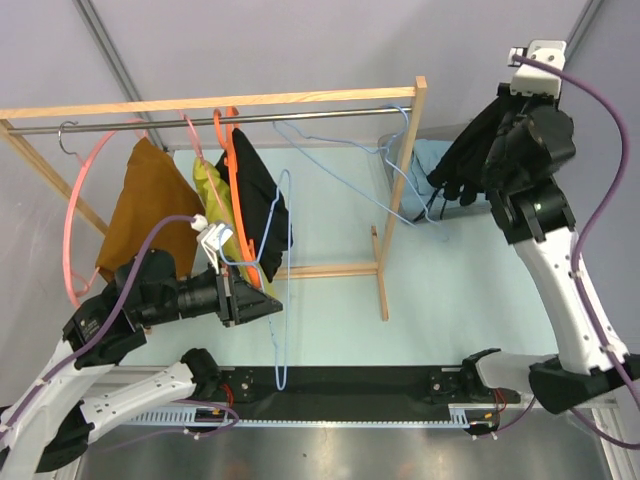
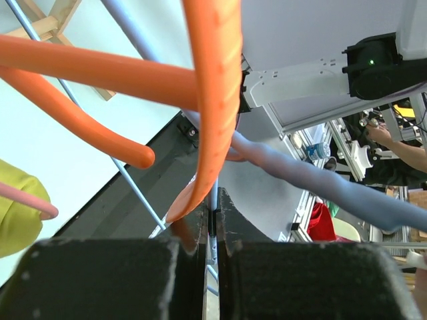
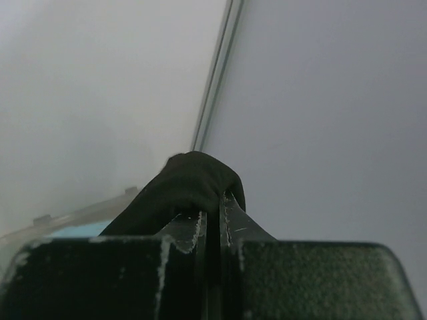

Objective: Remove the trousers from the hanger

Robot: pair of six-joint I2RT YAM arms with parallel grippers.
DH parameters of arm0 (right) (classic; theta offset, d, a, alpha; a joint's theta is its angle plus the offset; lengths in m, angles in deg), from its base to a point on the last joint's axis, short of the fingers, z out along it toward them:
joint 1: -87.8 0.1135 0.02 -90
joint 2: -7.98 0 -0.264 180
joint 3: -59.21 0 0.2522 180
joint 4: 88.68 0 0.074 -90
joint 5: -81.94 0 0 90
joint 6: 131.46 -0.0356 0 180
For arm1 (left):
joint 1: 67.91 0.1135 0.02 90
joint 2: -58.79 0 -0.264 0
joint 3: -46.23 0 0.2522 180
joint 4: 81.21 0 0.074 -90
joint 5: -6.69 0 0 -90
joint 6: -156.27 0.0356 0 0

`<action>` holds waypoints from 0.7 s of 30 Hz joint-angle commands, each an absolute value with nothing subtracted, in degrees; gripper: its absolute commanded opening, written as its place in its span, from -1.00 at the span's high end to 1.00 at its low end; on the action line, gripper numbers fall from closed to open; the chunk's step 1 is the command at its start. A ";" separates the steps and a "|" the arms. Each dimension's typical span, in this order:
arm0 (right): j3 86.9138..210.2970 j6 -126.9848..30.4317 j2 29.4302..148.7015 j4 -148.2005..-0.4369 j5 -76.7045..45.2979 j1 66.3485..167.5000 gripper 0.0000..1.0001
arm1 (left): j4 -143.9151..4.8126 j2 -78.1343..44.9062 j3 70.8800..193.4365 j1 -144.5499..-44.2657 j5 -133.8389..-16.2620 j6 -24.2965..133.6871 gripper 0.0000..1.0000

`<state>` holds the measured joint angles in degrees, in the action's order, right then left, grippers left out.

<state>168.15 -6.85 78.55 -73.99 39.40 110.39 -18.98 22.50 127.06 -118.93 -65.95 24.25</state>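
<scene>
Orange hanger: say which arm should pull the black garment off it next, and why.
Right, probably. The left gripper is shut on a light-blue hanger. The right gripper must first drop the black cloth it holds by the bin.

I have a left arm [image 1: 120, 395] and a right arm [image 1: 562, 290] in white shells over black joints, each trailed by a purple cable [image 1: 612, 170]. My left claw [image 2: 212, 217] and right claw [image 3: 213, 217] are black and blocky, their fingers [image 3: 190, 233] scuffed with white flecks.

hangers [image 1: 228, 150] on rack rail [image 1: 320, 113], trousers [image 1: 468, 152] R of rack post [image 1: 408, 160]
</scene>
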 commanded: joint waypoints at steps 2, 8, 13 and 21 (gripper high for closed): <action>169.13 -29.15 81.37 -65.16 26.05 97.82 1.00 | -21.74 22.84 126.87 -118.80 -64.68 25.14 0.99; 166.14 -27.84 85.23 -69.37 28.14 94.22 1.00 | -21.75 22.84 127.14 -118.80 -65.47 27.34 0.99; 164.12 -26.26 86.56 -71.75 29.11 93.16 1.00 | -23.23 22.49 126.79 -118.80 -65.12 28.48 0.99; 162.70 -23.09 98.04 -76.15 27.45 93.24 1.00 | -25.96 21.09 126.87 -118.88 -64.15 33.66 0.99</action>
